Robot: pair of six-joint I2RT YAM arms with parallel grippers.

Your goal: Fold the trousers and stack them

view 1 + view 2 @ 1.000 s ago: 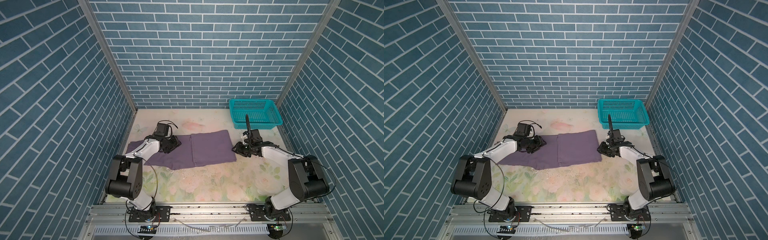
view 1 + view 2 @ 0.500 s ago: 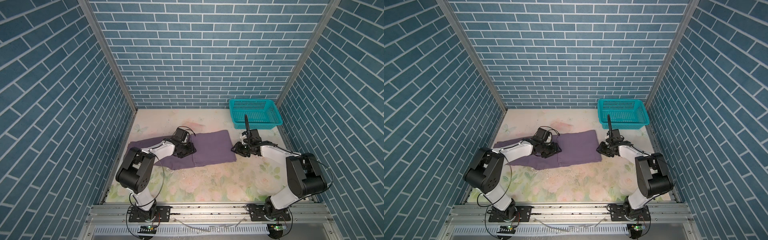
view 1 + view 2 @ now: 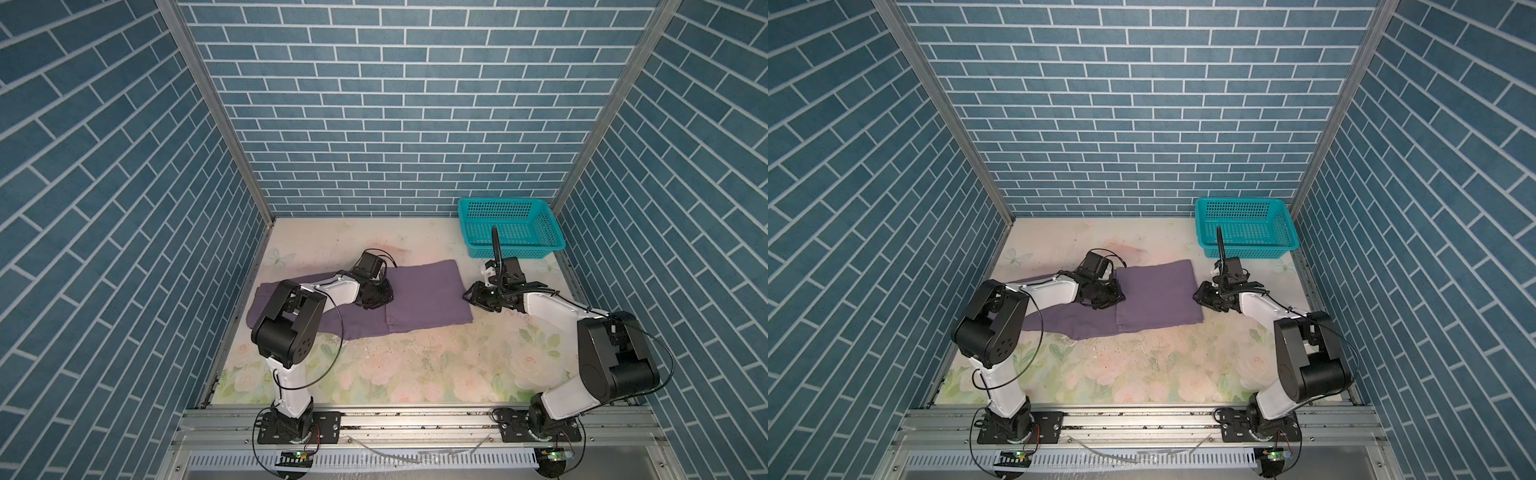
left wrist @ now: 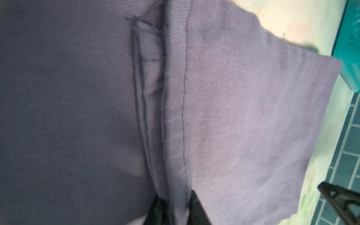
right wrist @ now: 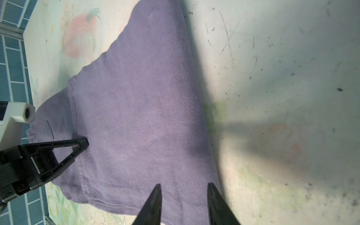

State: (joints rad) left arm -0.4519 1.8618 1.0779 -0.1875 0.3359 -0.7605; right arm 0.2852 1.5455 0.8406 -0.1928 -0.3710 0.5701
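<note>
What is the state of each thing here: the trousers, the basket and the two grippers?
Trousers: partly folded, lying flat on the table.
Basket: upright and empty, in the far right corner.
Left gripper: closed on a ridge of the trousers' cloth.
Right gripper: open, at the right edge of the trousers, holding nothing.

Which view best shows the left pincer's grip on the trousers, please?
Left wrist view: the left pincer clamps a fold of the trousers close up. Top views hide its tips; right wrist view shows it sideways.
</note>
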